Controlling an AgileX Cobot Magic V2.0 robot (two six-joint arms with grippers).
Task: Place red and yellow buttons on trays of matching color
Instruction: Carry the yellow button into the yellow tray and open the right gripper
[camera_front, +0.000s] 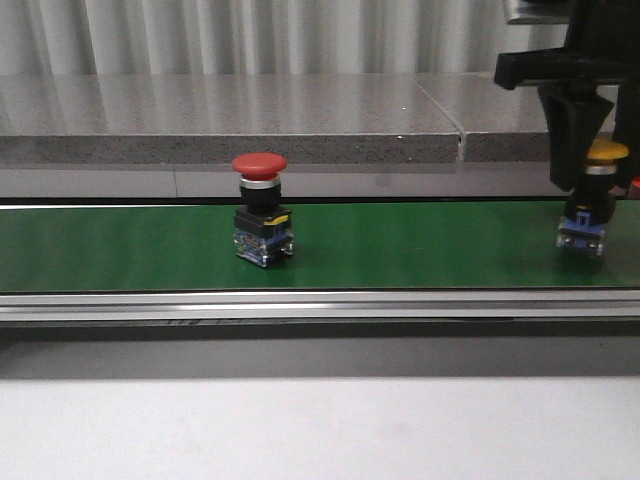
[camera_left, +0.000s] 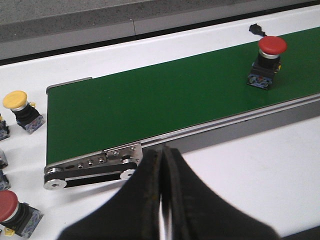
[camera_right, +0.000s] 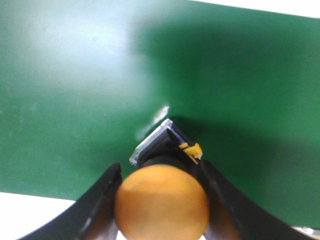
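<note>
A red button (camera_front: 259, 205) stands upright on the green conveyor belt (camera_front: 120, 250), near the middle; the left wrist view has it (camera_left: 267, 60) far off along the belt. At the belt's right end my right gripper (camera_front: 595, 185) comes down over the yellow button (camera_front: 604, 180). Its fingers press both sides of the yellow cap (camera_right: 162, 202), with the gripper (camera_right: 161, 170) shut on it. My left gripper (camera_left: 162, 150) is shut on nothing, over the white table beside the belt's roller end. No trays are in view.
Spare buttons stand on the white table beyond the belt's end: a yellow one (camera_left: 17, 107) and a red one (camera_left: 10, 212). A grey stone ledge (camera_front: 250, 110) runs behind the conveyor, and its metal rail (camera_front: 300, 305) runs along the front.
</note>
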